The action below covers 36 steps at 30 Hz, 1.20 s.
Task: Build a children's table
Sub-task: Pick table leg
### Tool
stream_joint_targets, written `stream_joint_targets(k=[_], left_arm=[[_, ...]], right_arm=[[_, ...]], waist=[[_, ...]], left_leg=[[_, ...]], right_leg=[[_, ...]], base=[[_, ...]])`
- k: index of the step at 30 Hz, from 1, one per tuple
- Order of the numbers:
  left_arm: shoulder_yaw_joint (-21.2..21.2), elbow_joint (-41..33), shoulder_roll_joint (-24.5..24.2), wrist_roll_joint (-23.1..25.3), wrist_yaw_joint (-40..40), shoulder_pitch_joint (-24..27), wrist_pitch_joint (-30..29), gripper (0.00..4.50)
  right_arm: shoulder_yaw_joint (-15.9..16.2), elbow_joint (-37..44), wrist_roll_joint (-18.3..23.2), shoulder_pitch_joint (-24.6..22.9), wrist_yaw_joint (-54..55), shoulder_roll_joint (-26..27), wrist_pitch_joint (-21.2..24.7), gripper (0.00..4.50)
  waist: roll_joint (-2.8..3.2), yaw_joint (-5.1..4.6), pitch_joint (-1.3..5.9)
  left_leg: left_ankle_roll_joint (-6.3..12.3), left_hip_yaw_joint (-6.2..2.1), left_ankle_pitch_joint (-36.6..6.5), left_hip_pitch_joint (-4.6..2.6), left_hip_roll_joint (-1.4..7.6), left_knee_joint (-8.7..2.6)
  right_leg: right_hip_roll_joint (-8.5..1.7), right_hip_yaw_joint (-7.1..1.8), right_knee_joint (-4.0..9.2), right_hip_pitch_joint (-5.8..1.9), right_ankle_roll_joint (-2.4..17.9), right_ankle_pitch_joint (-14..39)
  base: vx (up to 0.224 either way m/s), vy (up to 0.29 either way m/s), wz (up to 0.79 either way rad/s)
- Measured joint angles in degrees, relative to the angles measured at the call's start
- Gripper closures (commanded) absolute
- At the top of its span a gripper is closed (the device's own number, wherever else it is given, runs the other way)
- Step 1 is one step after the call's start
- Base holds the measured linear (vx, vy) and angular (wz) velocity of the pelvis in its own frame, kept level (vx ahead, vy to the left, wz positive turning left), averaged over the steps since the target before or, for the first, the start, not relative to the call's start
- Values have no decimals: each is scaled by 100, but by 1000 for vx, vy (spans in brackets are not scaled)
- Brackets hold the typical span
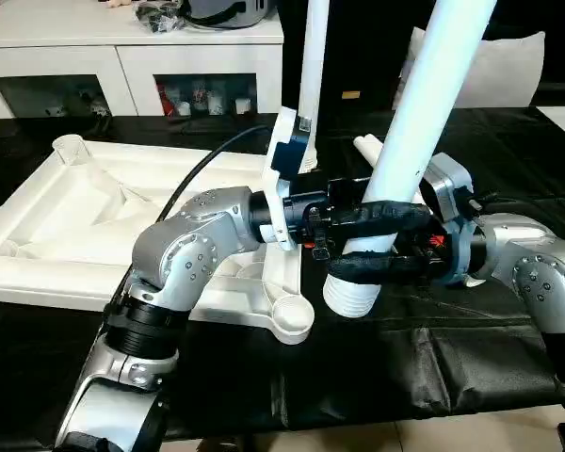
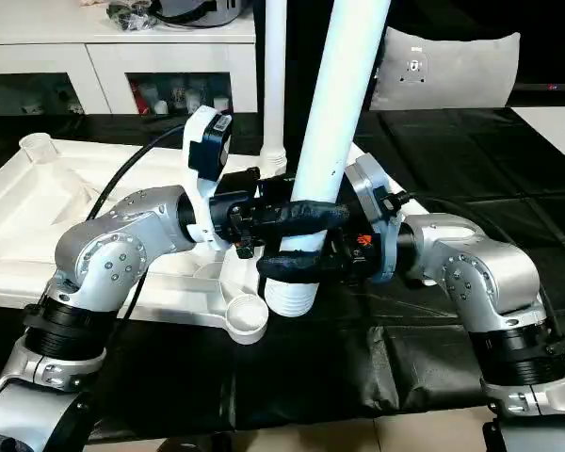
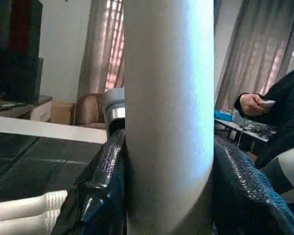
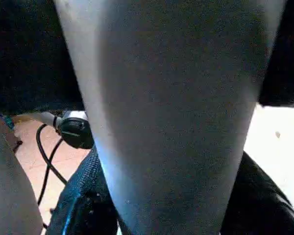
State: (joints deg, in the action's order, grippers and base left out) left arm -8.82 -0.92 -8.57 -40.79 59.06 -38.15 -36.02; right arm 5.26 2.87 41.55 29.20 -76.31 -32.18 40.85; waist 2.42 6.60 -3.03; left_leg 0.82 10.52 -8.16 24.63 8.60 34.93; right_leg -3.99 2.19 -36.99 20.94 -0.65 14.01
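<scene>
**Over the black table: a white table leg gripped by both grippers**

Between the two grippers, a long white tubular leg (image 2: 328,132) is held nearly upright, leaning slightly, its ribbed threaded end (image 2: 290,294) pointing down and hanging well above the black table covering (image 2: 377,367). The leg is judged to be light, hollow, stiff plastic with a smooth, slippery surface, so a grip low on the shaft, just above the ribbed end, is thought best for steering it; its length is likely to make the top sway.

The left gripper (image 2: 297,215) reaches across from the left, and its black fingers are closed about halfway around the shaft, as is seen close up in the left wrist view, where a padded finger (image 3: 100,181) presses against each side. The right gripper (image 2: 301,266) comes from the opposite side, slightly lower, with its fingers likewise wrapped around the leg; a dark finger (image 4: 81,200) is seen beside the shaft in the right wrist view.

The white tabletop (image 2: 38,217) lies upside down to the left, ribbed underside up. A round corner socket (image 2: 246,317) is just beside the leg's ribbed end, slightly to its left and lower. A second leg (image 2: 275,80) stands upright farther back on the tabletop. A white cabinet (image 2: 122,56) stands behind.
</scene>
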Motion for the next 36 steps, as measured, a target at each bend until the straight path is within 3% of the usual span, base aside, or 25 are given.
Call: stream_joint_targets(k=[4, 7, 21, 28, 33, 36], left_arm=[[3, 84, 32, 6, -97, 0, -6, 257], [41, 76, 53, -16, -136, 0, -64, 187], [159, -230, -29, -45, -206, 299, -147, 65], [146, -300, -8, 300, -448, 379, -92, 5], [224, -185, 221, 311, -681, 379, 75, 0], [615, -148, 632, -167, -816, 382, 110, 0]], right_arm=[[16, -75, -71, 0, 1, 1, -34, 253], [20, -88, -93, 9, 30, 34, -55, 255], [196, -317, -572, 43, 492, 544, -579, 257], [282, -553, -981, 30, 959, 805, -995, 257], [118, -548, -821, -55, 1201, 981, -860, 257], [-53, -343, -562, -256, 1300, 1128, -709, 257]], waist=[[0, 0, 0], [0, -4, 0], [-5, -14, -3], [-11, -23, -7], [-12, -24, -7], [-13, -16, -7]], left_leg=[[4, 6, 2, 0, 0, 0], [6, 14, 3, 0, -1, 0], [9, 45, 2, 0, 0, -2], [11, 63, 1, -11, 0, -5], [11, 66, 0, -11, 0, -10], [13, 68, 0, -11, 0, -14]], right_leg=[[-6, 1, 0, 0, 0, 0], [-9, 1, 0, 0, 0, 0], [-27, 0, -2, 2, 0, 0], [-41, -1, -1, 1, -1, 0], [-41, -1, 2, 3, -1, 0], [-41, 0, 4, 5, -1, 0]], base=[[0, 0, 0], [0, 0, 0], [0, 0, 0], [0, 0, 0], [0, 0, 0], [0, 0, 0]])
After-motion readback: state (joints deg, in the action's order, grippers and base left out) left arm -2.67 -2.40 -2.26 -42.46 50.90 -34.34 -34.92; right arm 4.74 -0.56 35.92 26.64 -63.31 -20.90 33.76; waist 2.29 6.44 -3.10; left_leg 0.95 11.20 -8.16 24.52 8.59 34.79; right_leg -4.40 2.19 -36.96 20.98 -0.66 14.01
